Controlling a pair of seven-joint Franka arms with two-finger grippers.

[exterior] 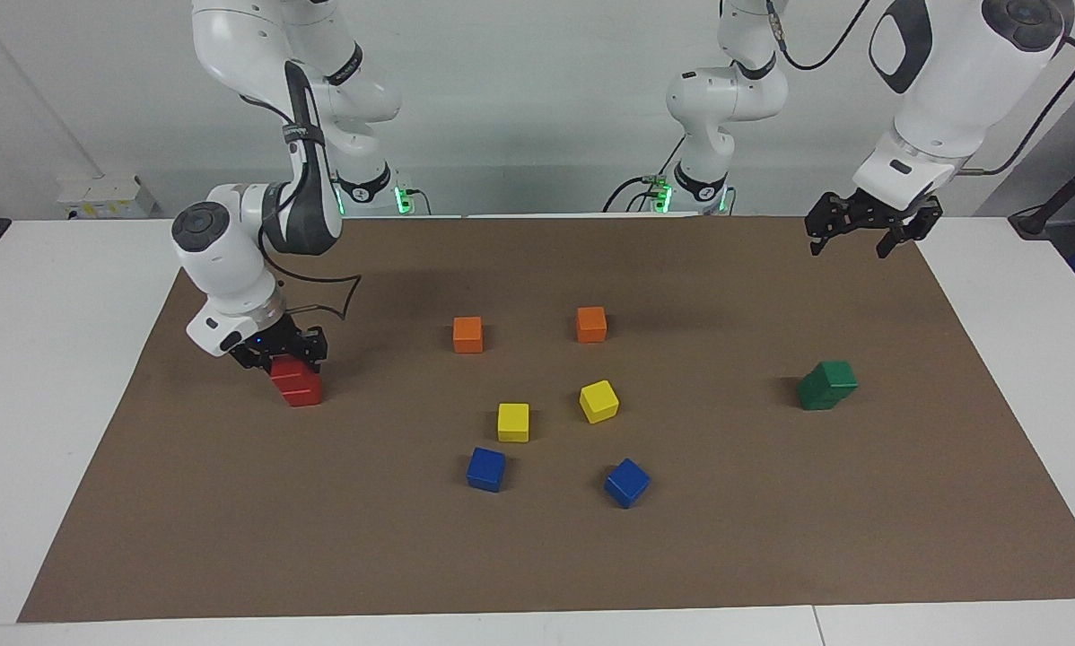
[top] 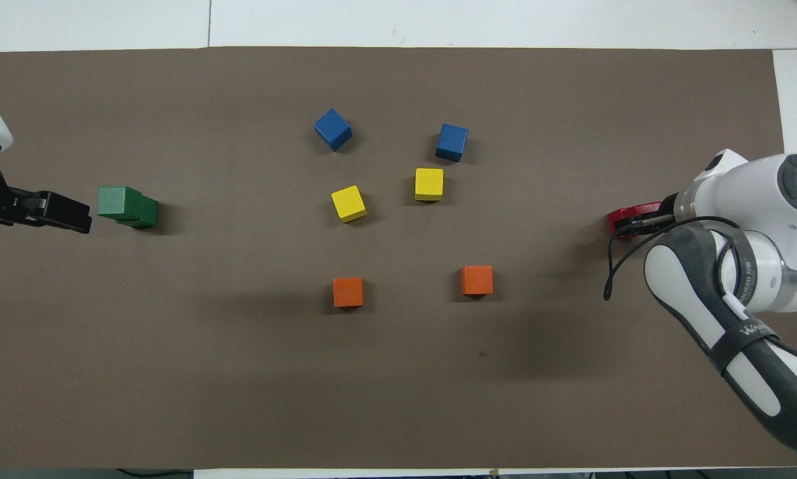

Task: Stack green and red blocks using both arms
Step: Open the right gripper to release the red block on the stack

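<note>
At right-arm end of bench (exterior: 98,314): right tool (exterior: 279,355) at top of red stack (exterior: 297,382), jaw state unclear. Left tool (exterior: 868,231) wide, raised, waiting; green stack (exterior: 826,385) free.

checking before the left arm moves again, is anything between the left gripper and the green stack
Nothing visible does. The left gripper hangs open in the air over bare mat at the left arm's end of the table. The green stack stands alone, with the yellow, blue and orange cubes well toward the table's middle.
</note>
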